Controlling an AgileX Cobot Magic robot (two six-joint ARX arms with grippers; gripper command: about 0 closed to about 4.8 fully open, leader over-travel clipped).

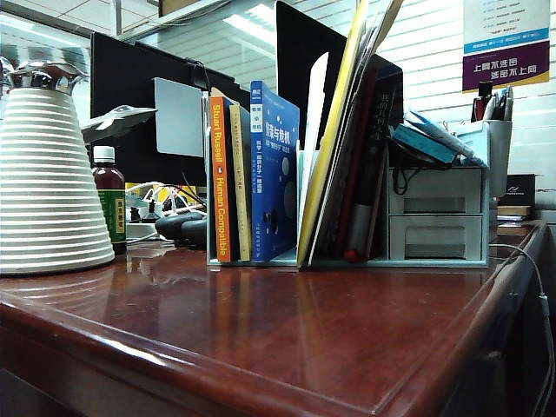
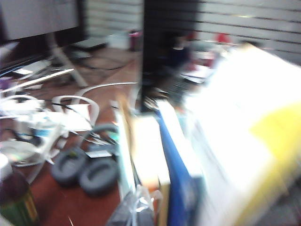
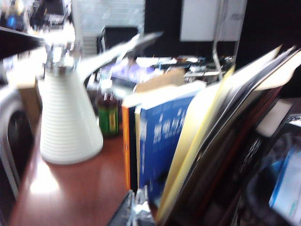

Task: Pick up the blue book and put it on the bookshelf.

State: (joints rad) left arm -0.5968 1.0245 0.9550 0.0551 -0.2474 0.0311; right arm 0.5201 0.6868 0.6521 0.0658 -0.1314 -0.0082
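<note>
Looking over the glossy red-brown wooden desk (image 1: 287, 339), you see one bright blue paperback book (image 1: 273, 182) standing upright in the pale grey-blue book rack (image 1: 347, 260), beside one orange-spined book (image 1: 220, 182). Only the wrist views show grippers: left gripper (image 2: 141, 209) nearly closed; right gripper (image 3: 136, 212) too blurred to judge.

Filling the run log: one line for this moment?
blue book: upright in bookshelf | left gripper: nearly shut, above books | right gripper: near books, state unclear

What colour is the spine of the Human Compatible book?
Orange spine with yellow lettering, clearest in the exterior view.
</note>
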